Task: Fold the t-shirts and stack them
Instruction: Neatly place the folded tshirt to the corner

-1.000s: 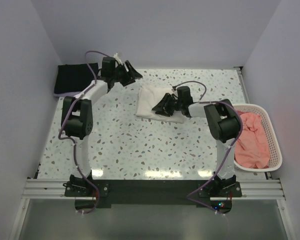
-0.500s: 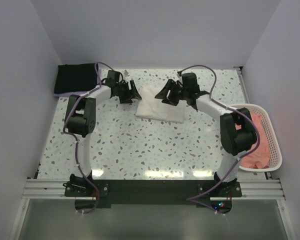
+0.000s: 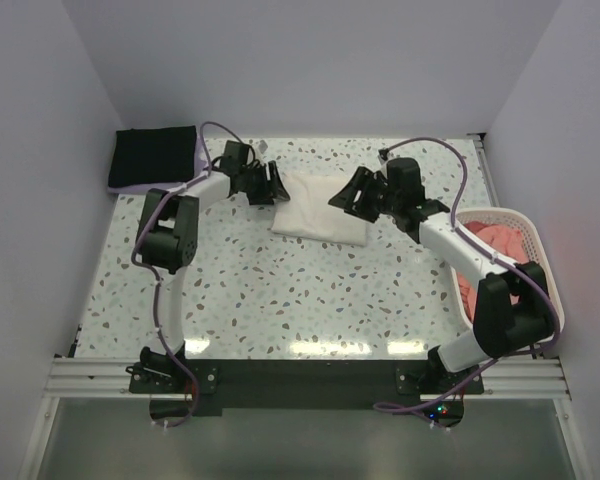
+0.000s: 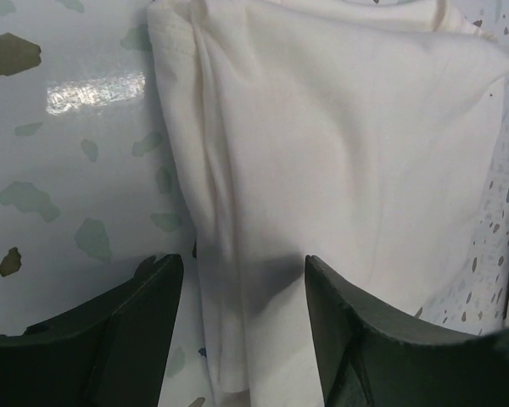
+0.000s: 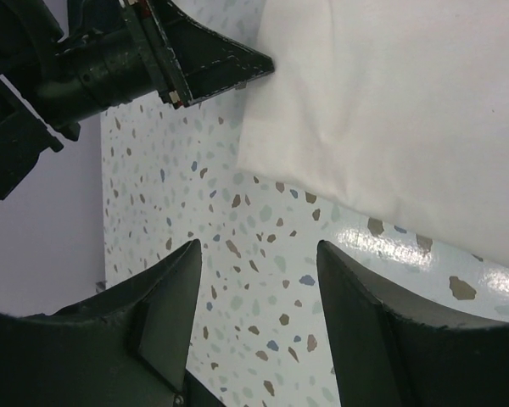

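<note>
On speckled tabletop (image 3: pixel 280 290), found folded cream-white t-shirt (image 3: pixel 320 208), long axis left-right, between left gripper (image 3: pixel 273 185) (nearer) and right gripper (image 3: pixel 348 195); both open, empty.

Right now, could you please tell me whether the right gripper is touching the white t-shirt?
Apart. In the right wrist view, the right gripper holds its jaws open over bare table, and a speckled strip separates them from the white t-shirt.
</note>
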Controlling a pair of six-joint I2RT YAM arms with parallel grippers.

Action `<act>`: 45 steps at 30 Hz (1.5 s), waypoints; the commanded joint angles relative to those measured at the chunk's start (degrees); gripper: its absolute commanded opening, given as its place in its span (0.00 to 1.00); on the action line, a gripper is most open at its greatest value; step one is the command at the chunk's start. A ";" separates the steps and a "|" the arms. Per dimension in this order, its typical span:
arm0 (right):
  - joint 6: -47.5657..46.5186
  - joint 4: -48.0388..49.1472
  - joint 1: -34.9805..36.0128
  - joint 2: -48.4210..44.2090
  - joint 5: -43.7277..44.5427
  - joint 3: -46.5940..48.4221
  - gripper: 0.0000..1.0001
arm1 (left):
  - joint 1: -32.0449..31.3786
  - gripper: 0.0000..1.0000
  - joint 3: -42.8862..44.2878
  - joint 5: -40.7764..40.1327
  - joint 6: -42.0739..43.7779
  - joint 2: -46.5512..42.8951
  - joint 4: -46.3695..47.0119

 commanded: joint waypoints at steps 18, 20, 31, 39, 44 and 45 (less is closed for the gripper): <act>-3.82 -3.68 -0.02 -13.99 2.56 -11.21 0.60 | -6.46 0.00 10.46 -34.27 7.80 4.99 -16.37; -4.70 -5.70 -0.10 -15.94 3.27 -12.27 0.60 | -6.37 0.00 14.23 -42.01 11.14 5.43 -17.96; -9.18 -15.98 -0.02 -25.35 4.06 -16.93 0.60 | -0.85 0.00 22.52 -65.67 27.58 6.93 -17.36; -11.38 -18.63 -0.02 -27.28 4.77 -20.44 0.60 | 5.22 0.00 23.39 -64.36 40.24 2.89 -11.82; -12.44 -19.33 -0.10 -27.11 4.77 -22.12 0.60 | 8.57 0.00 26.81 -64.18 45.77 2.36 -9.63; -12.70 -19.59 -0.02 -27.28 4.77 -22.38 0.59 | 9.01 0.00 27.35 -64.09 46.40 2.79 -9.19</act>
